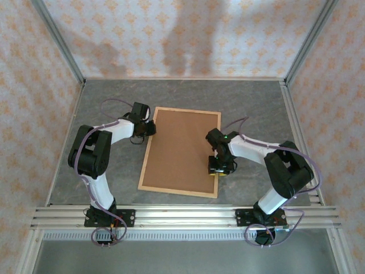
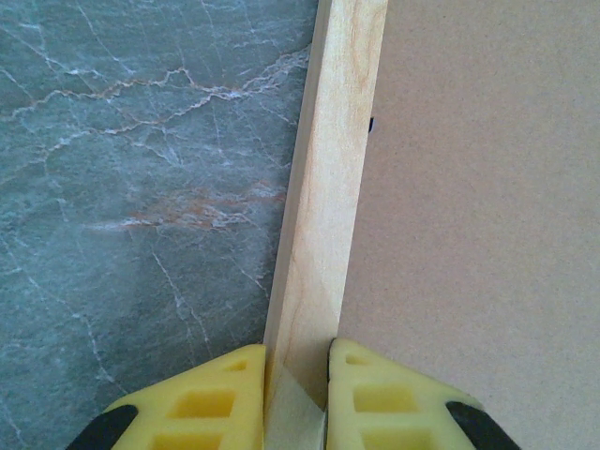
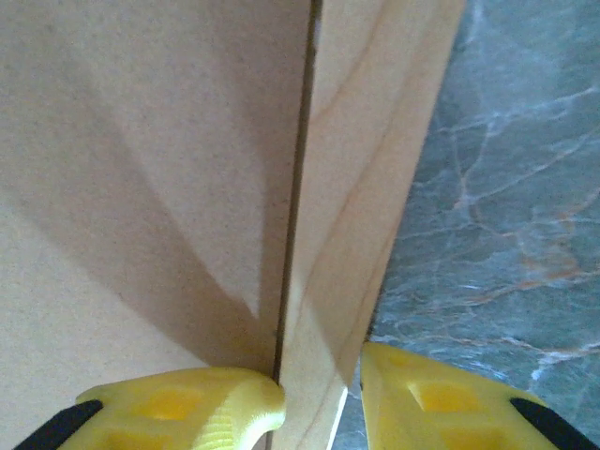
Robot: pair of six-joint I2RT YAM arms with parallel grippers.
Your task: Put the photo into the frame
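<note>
teamwork at mid-table: the large rectangular light-wood picture frame (image 1: pixel 178 192) lies flat, back upward, on the grey marble-patterned table (image 1: pixel 114 103), with a plain brown backing board (image 1: pixel 182 148) filling its opening. the left gripper (image 2: pixel 295 361), its yellow pads closed tight on the frame's left rail near the far corner, appears to pin the frame so it cannot slide. the right gripper (image 3: pixel 323 375) straddles the right rail towards the near corner. its jaws are partly apart, the inner pad on the wood and a sliver of table showing beside the outer one, which does not look like a firm hold. the photo, if inside, is hidden beneath the board.
</note>
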